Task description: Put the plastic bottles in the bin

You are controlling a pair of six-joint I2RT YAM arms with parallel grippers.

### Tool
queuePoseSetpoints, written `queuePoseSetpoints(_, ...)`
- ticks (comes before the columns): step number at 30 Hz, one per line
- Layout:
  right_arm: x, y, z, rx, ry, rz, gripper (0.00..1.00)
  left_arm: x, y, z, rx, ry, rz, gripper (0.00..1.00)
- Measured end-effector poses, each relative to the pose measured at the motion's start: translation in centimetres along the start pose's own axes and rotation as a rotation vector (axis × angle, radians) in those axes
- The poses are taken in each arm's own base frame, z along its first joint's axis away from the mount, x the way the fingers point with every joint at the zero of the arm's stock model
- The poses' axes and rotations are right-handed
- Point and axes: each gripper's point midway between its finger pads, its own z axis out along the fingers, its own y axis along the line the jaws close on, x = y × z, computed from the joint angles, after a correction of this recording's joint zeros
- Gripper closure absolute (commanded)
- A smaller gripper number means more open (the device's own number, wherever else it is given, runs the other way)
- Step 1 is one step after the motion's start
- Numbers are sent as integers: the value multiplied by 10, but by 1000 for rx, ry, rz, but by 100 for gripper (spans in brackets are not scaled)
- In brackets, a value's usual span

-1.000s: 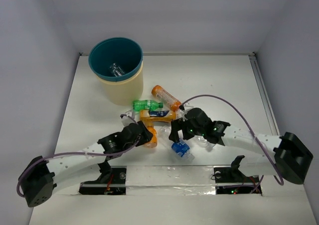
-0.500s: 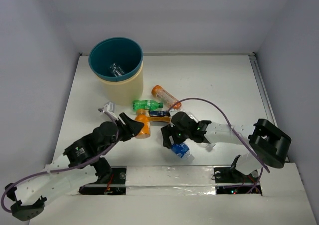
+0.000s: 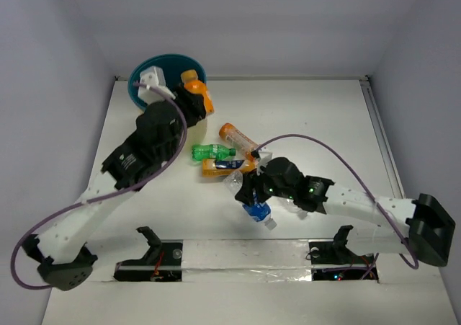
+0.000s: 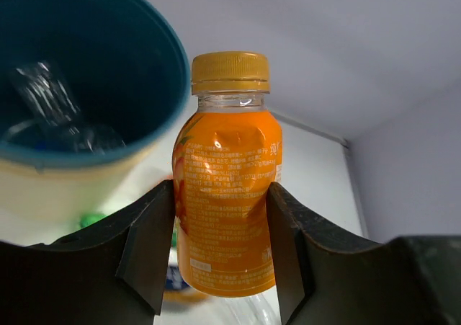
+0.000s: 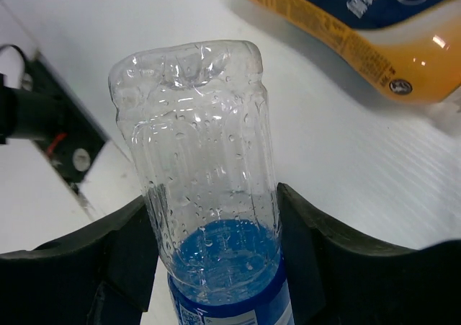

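Left fingers (image 4: 148,246): clamped on orange bottle (image 4: 227,188), at bin's right rim, far left.
Right fingers (image 5: 130,253): pressed against both sides of clear bottle (image 5: 205,195), near centre of table (image 3: 324,123).
Bin (image 4: 94,29): second clear bottle (image 4: 50,109) lying inside.

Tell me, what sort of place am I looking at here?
Probably a robotics lab test cell, not a home or factory: a white table boxed in by plain walls, two robot arms bolted at its near edge, and plastic bottles staged beside a bin.
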Motion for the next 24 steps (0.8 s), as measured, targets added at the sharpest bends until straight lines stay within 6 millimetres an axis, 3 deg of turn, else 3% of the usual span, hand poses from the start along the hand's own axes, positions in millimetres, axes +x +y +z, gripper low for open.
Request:
queuePoseSetpoints(3, -14, 11, -15, -48, -71, 9, 47, -28, 12, 44, -104, -74, 39, 72)
queuePoseSetpoints(5, -23, 17, -26, -76, -115, 14, 47, -38, 36, 76, -197, -100, 72, 73)
queuePoseSetpoints(8, -34, 25, -43, -113, -175, 21, 47, -41, 76, 111, -325, -100, 122, 73)
queuePoseSetpoints(11, -45, 33, -62, -150, -238, 27, 47, -37, 103, 130, -405, -83, 165, 70)
queuePoseSetpoints(12, -49, 35, -67, -159, -258, 27, 48, -36, 108, 134, -418, -78, 174, 67)
queuePoseSetpoints(13, -53, 37, -73, -167, -281, 26, 48, -35, 111, 137, -427, -76, 181, 51)
queuePoseSetpoints(16, -64, 39, -81, -162, -324, 26, 47, -36, 117, 139, -438, -74, 187, 17)
queuePoseSetpoints(19, -83, 42, -84, -135, -359, 11, 49, -43, 115, 135, -423, -97, 162, 9)
queuePoseSetpoints(24, -153, 56, -92, -90, -502, -24, 52, -36, 115, 99, -337, -104, 102, 13)
